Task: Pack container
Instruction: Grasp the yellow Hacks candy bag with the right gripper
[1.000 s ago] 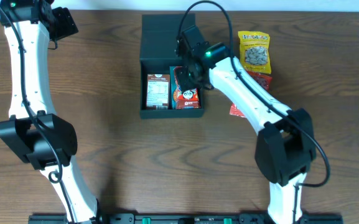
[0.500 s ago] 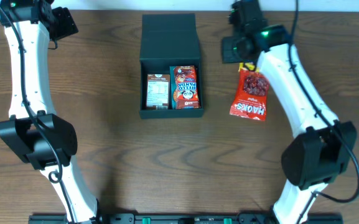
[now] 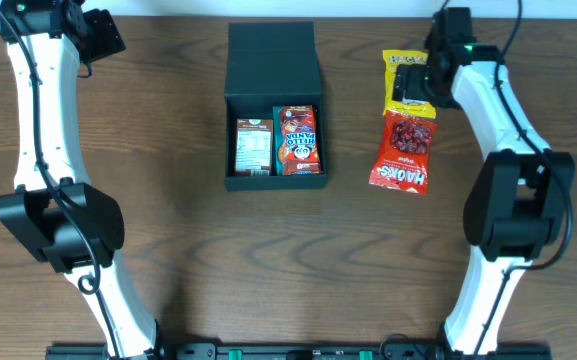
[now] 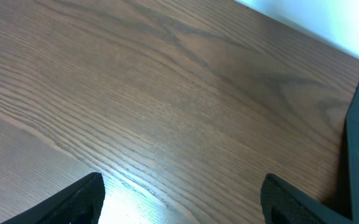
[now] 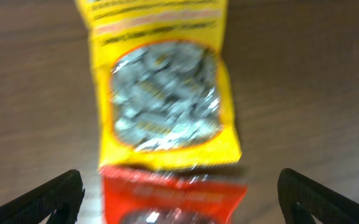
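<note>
**Two snacks packed, right arm lining up on the third**

The matte black rectangular cardboard container (image 3: 271, 60) sits at the back centre of the brown wooden table (image 3: 168, 220) with its flap lid folded open. Inside, a brown-and-white carton (image 3: 253, 147) lies beside a red panda-print biscuit packet (image 3: 299, 141).

Well to its right, the right gripper (image 5: 179, 199) hangs over a yellow windowed sweets packet (image 5: 163, 93), fingers spread wide and empty. The packet's lower edge overlaps a red crinkly snack pouch (image 3: 402, 152).

The step in hand looks like fetching the next item. The next move calls for descending squarely onto the yellow packet and closing without dragging the red pouch.

The left gripper (image 4: 182, 202) is spread too, idle at the far left.

A second ago the right gripper was above the container, over the panda packet. It has since swung out over the yellow one.
</note>
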Controlling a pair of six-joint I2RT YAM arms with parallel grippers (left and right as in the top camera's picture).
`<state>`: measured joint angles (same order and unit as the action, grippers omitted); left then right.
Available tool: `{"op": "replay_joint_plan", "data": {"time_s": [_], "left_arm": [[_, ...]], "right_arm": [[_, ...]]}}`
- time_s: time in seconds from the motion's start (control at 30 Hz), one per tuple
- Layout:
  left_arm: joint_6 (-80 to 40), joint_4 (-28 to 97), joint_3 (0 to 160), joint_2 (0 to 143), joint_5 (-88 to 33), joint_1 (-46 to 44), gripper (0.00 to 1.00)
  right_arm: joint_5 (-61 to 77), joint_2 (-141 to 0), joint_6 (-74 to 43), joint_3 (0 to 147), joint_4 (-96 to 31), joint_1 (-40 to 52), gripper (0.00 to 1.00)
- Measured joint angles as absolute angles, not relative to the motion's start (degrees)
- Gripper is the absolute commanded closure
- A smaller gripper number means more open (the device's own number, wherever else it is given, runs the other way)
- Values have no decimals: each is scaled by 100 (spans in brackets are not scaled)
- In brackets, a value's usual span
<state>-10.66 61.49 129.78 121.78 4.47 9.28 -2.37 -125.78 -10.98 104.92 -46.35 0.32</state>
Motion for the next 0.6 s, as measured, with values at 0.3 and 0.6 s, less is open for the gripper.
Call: {"op": "replay_joint_plan", "data": {"time_s": [0.3,0.6], "left_arm": [[-1063,6143,12978,12178,447,928,19],[-1061,6143,12978,12178,449,928,19]], "right_arm": [[753,-12951,-1037,10488,-3444,-449,1],[1710,-13579,-1168,10527,-3017,-464,11]]}}
